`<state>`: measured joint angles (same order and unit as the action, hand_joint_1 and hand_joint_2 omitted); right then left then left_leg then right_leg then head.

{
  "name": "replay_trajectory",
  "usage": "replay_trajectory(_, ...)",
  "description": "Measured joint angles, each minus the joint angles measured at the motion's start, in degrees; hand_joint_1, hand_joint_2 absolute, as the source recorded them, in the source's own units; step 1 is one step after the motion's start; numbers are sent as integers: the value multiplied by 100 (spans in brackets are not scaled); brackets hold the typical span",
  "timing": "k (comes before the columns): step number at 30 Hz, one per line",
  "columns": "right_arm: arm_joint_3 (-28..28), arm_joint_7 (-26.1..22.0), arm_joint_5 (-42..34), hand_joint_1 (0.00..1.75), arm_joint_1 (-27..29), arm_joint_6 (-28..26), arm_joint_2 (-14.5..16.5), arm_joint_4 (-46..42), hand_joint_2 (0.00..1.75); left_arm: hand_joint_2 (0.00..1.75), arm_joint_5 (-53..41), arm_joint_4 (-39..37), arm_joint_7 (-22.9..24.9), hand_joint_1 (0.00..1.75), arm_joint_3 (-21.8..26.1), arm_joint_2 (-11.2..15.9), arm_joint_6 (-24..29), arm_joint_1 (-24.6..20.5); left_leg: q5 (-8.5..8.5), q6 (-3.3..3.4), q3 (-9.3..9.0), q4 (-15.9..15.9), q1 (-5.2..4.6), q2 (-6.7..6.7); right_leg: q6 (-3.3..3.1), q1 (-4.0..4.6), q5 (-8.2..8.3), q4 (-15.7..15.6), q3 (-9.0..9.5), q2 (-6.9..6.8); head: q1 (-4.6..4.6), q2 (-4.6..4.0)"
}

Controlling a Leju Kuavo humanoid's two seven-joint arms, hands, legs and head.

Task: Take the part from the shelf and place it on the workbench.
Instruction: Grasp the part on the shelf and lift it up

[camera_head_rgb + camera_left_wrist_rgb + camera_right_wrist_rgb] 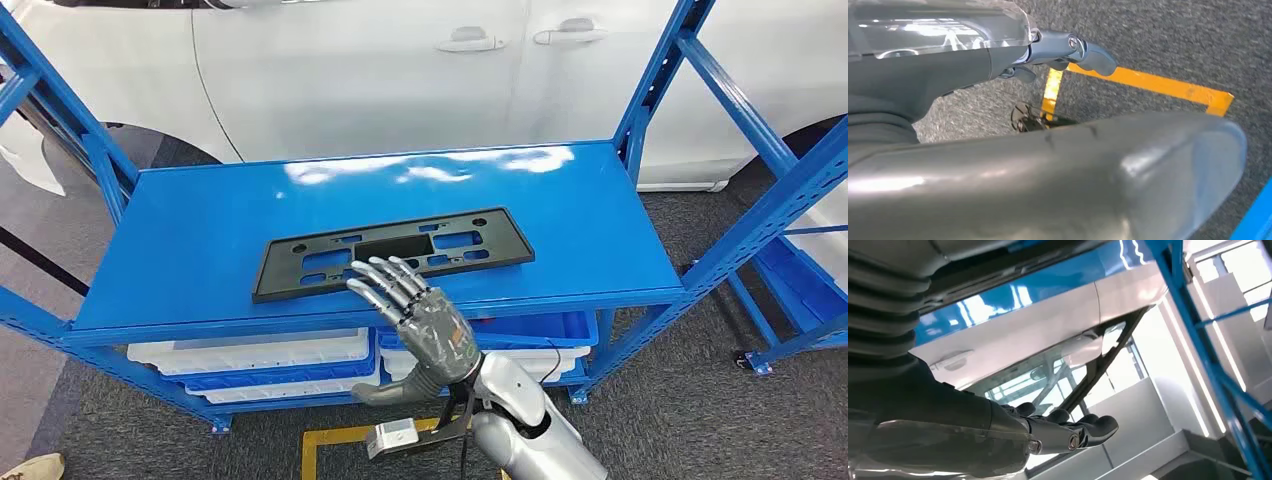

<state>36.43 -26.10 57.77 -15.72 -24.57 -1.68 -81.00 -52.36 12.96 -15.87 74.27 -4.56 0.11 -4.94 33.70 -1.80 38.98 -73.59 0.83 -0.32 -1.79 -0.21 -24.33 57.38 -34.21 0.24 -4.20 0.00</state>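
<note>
Standing before a white car (380,70) on grey carpet, the blue shelf (200,230) carries the black part (390,250) flat, long axis running crosswise, just beyond the right hand (420,310), whose spread fingers (385,280) hold nothing. Left hand's (1068,50) fingers unclear.

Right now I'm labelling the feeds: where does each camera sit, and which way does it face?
Head view: high on the body, looking down at the blue shelf and black part; right hand reaches in.
Left wrist view: faces the carpet and yellow tape; left hand.
Right wrist view: faces the white car.
Head and right wrist views share the car and shelf.
</note>
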Motion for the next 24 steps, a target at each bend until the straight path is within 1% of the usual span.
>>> replay_trajectory(2, 73, 17, 17, 0, -29, -11, 0, 64, 175, 0, 1, 0, 0, 0, 0, 1, 1, -1, -284, -9, -178, 443, 9, 1, 15, -3, -11, 2, 23, 2, 0, 0)
replay_trajectory(3, 140, 36, 40, 0, -55, -26, 0, 122, 175, 0, 1, 0, 0, 0, 0, 2, 1, -1, -527, -9, -338, 860, 15, 2, 32, -3, -23, 5, 40, 3, 0, 0)
replay_trajectory(4, 197, 73, 114, 0, -83, -62, 0, 173, 175, 0, -2, 0, 0, 0, 0, 3, 1, -4, -654, 13, -471, 1219, 10, 3, 55, 4, -31, 17, 46, 6, 0, 0)
replay_trajectory(5, 249, 143, 269, 0, -112, -153, 0, 222, 175, 0, -9, 0, 1, 0, -1, 3, 0, -6, -738, 51, -561, 1458, 1, 4, 84, 14, -41, 27, 40, 7, 0, 0)
replay_trajectory(6, 302, 240, 501, 0, -139, -289, 0, 272, 175, 0, -19, 0, 5, 0, -2, 2, -1, -2, -752, 95, -591, 1559, -10, 3, 116, 23, -49, 36, 32, 7, 0, 0)
replay_trajectory(7, 358, 367, 795, 0, -170, -458, 1, 328, 175, 0, -32, 0, 14, 0, -3, 2, -4, 3, -738, 140, -593, 1571, -20, 2, 149, 31, -51, 41, 26, 8, 0, 0)
replay_trajectory(9, 473, 650, 1342, 0, -253, -743, 10, 463, 175, 0, -61, -1, 45, 0, -7, -8, -16, 16, -819, 214, -610, 1588, 5, 6, 212, 30, -102, 89, 16, 5, 1, 0)
replay_trajectory(10, 524, 787, 1524, 0, -304, -824, 23, 545, 175, 0, -75, -2, 62, 0, -11, -13, -22, 15, -837, 247, -618, 1602, 17, 10, 242, 25, -191, 210, -35, 4, 1, 0)
replay_trajectory(11, 575, 922, 1656, 0, -363, -867, 47, 647, 175, 0, -86, -2, 84, 0, -17, -17, -21, 11, -851, 275, -623, 1616, 26, 14, 270, 15, -345, 460, -147, 3, 1, 0)
replay_trajectory(13, 668, 1165, 1798, 0, -478, -898, 120, 909, 175, 0, -100, -2, 124, 0, -27, -19, 3, 9, -850, 304, -618, 1615, 13, 16, 312, -6, -716, 1215, -501, 1, 2, 0)
replay_trajectory(14, 711, 1281, 1845, 0, -537, -904, 169, 1064, 175, 0, -109, -2, 138, 0, -29, -19, 17, 12, -848, 307, -616, 1614, 8, 16, 324, -13, -827, 1546, -662, 1, 2, 0)
replay_trajectory(15, 744, 1395, 1876, 0, -602, -909, 230, 1236, 175, 0, -126, -2, 145, 0, -32, -19, 23, 16, -847, 308, -616, 1612, 5, 15, 327, -16, -831, 1698, -739, 0, 2, 0)
replay_trajectory(16, 766, 1505, 1899, 0, -685, -912, 300, 1414, 175, 0, -144, -2, 146, 0, -39, -19, 21, 20, -845, 306, -620, 1610, 4, 12, 320, -17, -728, 1629, -710, 0, 2, 0)
replay_trajectory(17, 778, 1619, 1917, 0, -788, -917, 381, 1599, 175, 0, -169, -2, 146, 0, -50, -20, 11, 22, -842, 301, -627, 1609, 1, 9, 301, -16, -541, 1339, -571, 0, 2, 0)
replay_trajectory(18, 784, 1723, 1931, 0, -907, -928, 465, 1786, 175, 0, -191, -2, 146, 0, -67, -22, 1, 21, -837, 293, -635, 1607, -3, 6, 266, -10, -336, 930, -368, 0, 2, 0)
replay_trajectory(19, 785, 1815, 1943, 0, -1037, -948, 548, 1976, 175, 0, -209, -4, 146, 0, -85, -28, -9, 20, -827, 275, -636, 1596, -20, 5, 229, 4, -189, 532, -177, -3, 2, 0)
replay_trajectory(20, 785, 1897, 1952, 0, -1162, -975, 629, 2174, 175, 0, -231, -7, 149, 0, -102, -34, -14, 18, -821, 250, -635, 1591, -30, 5, 196, 19, -103, 249, -43, -7, 2, 0)
replay_trajectory(21, 785, 1964, 1958, 0, -1271, -1005, 704, 2368, 175, 0, -247, -10, 154, 0, -117, -39, -15, 17, -815, 222, -632, 1587, -38, 5, 170, 35, -82, 103, 23, -10, 2, 0)
replay_trajectory(22, 784, 2020, 1965, 0, -1363, -1030, 774, 2564, 175, 0, -261, -13, 163, 0, -127, -43, -14, 16, -812, 189, -631, 1589, -44, 6, 152, 48, -96, 67, 33, -12, 2, 0)
replay_trajectory(24, 778, 2086, 1968, 0, -1521, -1065, 912, 2947, 175, 0, -281, -13, 184, 0, -138, -42, 1, 13, -791, 125, -635, 1580, -33, 9, 104, 32, -74, 33, 47, -10, 1, 0)
